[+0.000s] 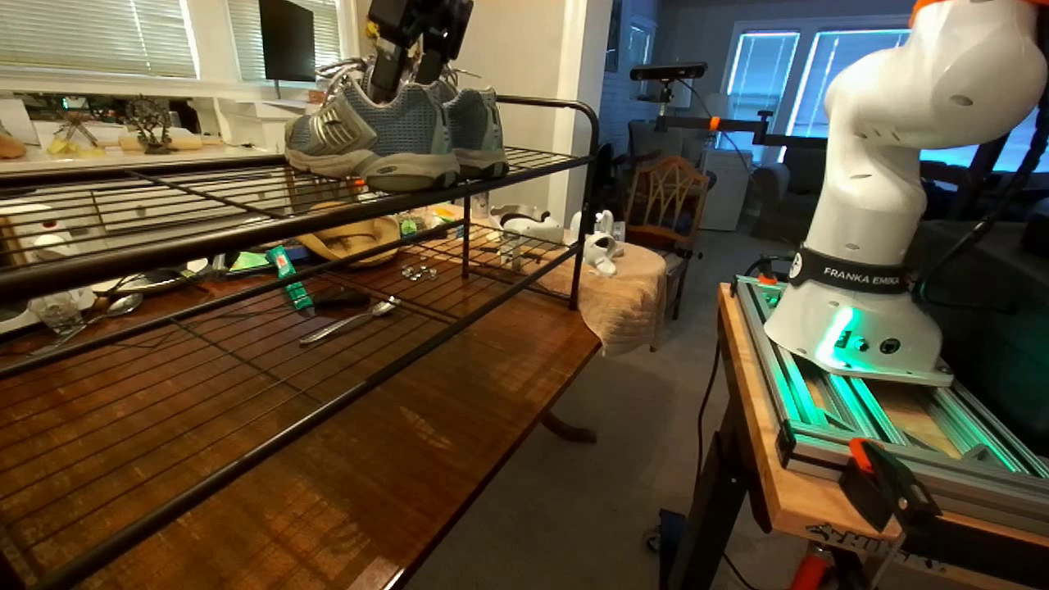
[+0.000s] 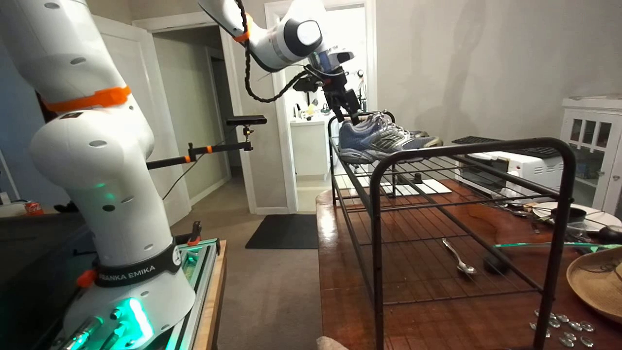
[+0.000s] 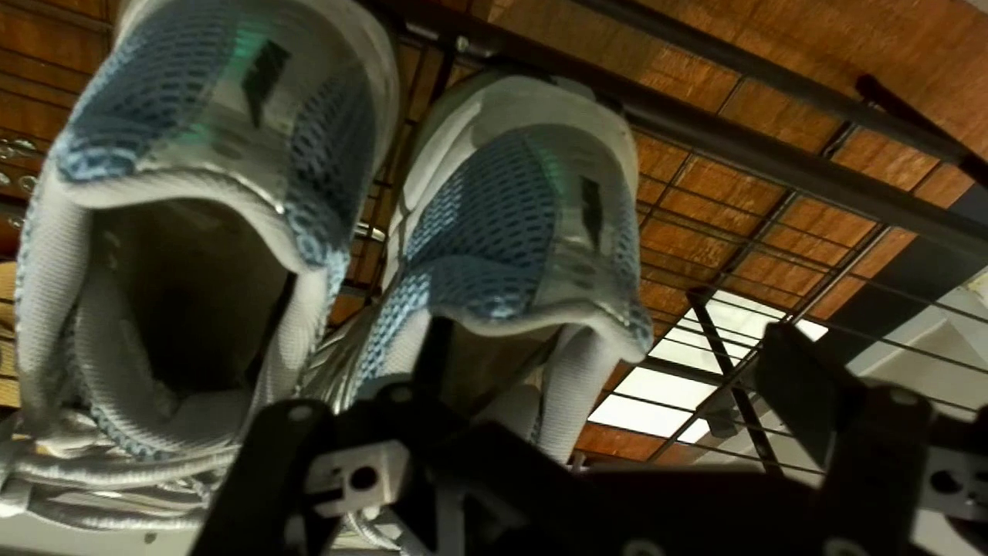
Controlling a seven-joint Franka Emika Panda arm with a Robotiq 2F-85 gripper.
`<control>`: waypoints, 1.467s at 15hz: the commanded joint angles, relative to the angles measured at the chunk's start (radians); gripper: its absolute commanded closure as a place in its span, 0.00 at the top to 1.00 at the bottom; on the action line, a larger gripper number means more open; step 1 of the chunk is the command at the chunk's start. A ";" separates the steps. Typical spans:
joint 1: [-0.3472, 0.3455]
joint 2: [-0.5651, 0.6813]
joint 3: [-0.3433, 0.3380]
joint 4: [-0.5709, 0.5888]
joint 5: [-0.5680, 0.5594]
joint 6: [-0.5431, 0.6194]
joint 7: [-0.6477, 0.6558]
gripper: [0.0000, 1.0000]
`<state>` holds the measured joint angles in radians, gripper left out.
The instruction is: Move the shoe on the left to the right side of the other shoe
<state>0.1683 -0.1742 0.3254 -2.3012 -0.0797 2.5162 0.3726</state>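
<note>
Two blue-grey mesh shoes stand side by side on the top shelf, heels toward the robot. In an exterior view the left shoe [image 1: 410, 123] is nearer that camera, with the other shoe [image 1: 479, 131] behind it. In an exterior view the other shoe [image 2: 384, 141] hides most of the left one. In the wrist view the left shoe [image 3: 525, 216] is on the right and the other shoe [image 3: 231, 100] on the left. My gripper [image 3: 610, 332] is open. One finger reaches into the left shoe's opening; the other finger stands apart, outside its side wall. The fingertip inside is partly hidden.
The black wire rack [image 2: 466, 146] has raised end rails and stands on a wooden table [image 2: 340, 277]. A spoon [image 2: 459, 256], a straw hat [image 2: 597, 279] and a white toaster oven [image 2: 525, 172] are on the table. A camera on an arm [image 2: 247, 120] stands beside the robot.
</note>
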 commanded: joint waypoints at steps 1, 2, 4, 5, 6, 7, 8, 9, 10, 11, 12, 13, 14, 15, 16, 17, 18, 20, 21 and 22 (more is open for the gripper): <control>0.009 0.049 -0.002 0.022 -0.028 0.035 0.021 1.00; 0.010 0.054 -0.004 0.023 -0.031 0.037 0.021 0.96; 0.014 0.063 -0.006 0.027 -0.032 0.040 0.019 0.71; 0.016 0.067 -0.007 0.030 -0.033 0.042 0.018 0.71; 0.017 0.070 -0.007 0.032 -0.033 0.044 0.017 0.62; 0.019 0.072 -0.008 0.034 -0.033 0.046 0.016 0.54; 0.020 0.074 -0.009 0.035 -0.033 0.049 0.014 0.45; 0.020 0.075 -0.009 0.035 -0.034 0.050 0.013 0.38; 0.021 0.075 -0.010 0.034 -0.034 0.052 0.012 0.29; 0.021 0.074 -0.011 0.033 -0.034 0.051 0.010 0.22; 0.021 0.072 -0.012 0.031 -0.034 0.050 0.008 0.15; 0.021 0.069 -0.015 0.029 -0.030 0.045 0.004 0.07; 0.019 0.067 -0.016 0.027 -0.035 0.043 0.005 0.01; 0.018 0.064 -0.021 0.025 -0.033 0.040 0.000 0.00; 0.017 0.061 -0.023 0.024 -0.035 0.038 -0.001 0.00; 0.015 0.057 -0.026 0.023 -0.036 0.034 -0.004 0.03; 0.014 0.054 -0.028 0.021 -0.040 0.034 -0.004 0.02; 0.012 0.045 -0.033 0.020 -0.042 0.030 -0.004 0.02; 0.010 0.039 -0.035 0.019 -0.046 0.030 -0.004 0.02; 0.010 0.036 -0.037 0.020 -0.047 0.029 -0.004 0.02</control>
<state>0.1763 -0.1188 0.3051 -2.2763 -0.1037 2.5510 0.3718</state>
